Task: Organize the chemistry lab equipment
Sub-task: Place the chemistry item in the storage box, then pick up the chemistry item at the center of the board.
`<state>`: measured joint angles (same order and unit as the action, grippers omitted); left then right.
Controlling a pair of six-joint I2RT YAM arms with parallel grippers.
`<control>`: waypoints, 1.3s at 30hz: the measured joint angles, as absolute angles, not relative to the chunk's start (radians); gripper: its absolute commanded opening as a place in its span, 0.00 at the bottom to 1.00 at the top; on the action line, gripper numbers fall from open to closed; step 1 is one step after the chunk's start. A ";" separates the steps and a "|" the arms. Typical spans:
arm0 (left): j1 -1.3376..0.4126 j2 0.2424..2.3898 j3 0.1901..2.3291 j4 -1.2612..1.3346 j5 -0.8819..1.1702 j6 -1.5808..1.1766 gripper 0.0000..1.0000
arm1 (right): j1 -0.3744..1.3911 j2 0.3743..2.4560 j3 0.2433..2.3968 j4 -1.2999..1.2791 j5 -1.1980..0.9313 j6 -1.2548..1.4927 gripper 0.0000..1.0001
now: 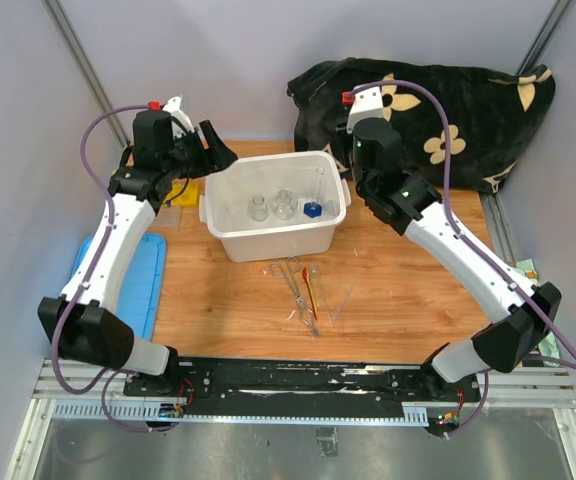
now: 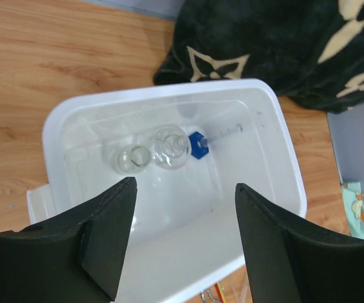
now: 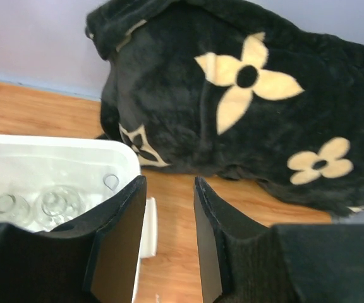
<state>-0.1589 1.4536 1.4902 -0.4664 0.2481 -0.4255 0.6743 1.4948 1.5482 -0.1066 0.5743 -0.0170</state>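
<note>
A small glass beaker (image 1: 257, 208), a flask (image 1: 284, 204) and a blue-based glass piece (image 1: 312, 209) stand inside the white bin (image 1: 230, 240). They also show in the left wrist view: the beaker (image 2: 131, 158), the flask (image 2: 171, 146) and the blue-based piece (image 2: 198, 144). Metal tweezers (image 1: 293, 285), a thin red-orange tool (image 1: 310, 292) and a clear tube (image 1: 343, 298) lie on the table in front of the bin. The yellow rack (image 1: 175, 190) is half hidden behind my left arm. My left gripper (image 2: 185, 189) is open and empty above the bin. My right gripper (image 3: 167, 184) is open and empty over the bin's right rim (image 3: 128, 154).
The black flower-patterned blanket (image 1: 438, 110) is bunched at the back right, close behind the bin. The blue lid (image 1: 133, 285) lies flat at the left edge of the wooden table (image 1: 408, 300). Grey walls close in both sides.
</note>
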 measured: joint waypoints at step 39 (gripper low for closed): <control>-0.277 1.290 1.401 -0.519 0.073 -0.596 0.65 | 0.671 1.238 0.999 -0.750 -0.084 0.258 0.30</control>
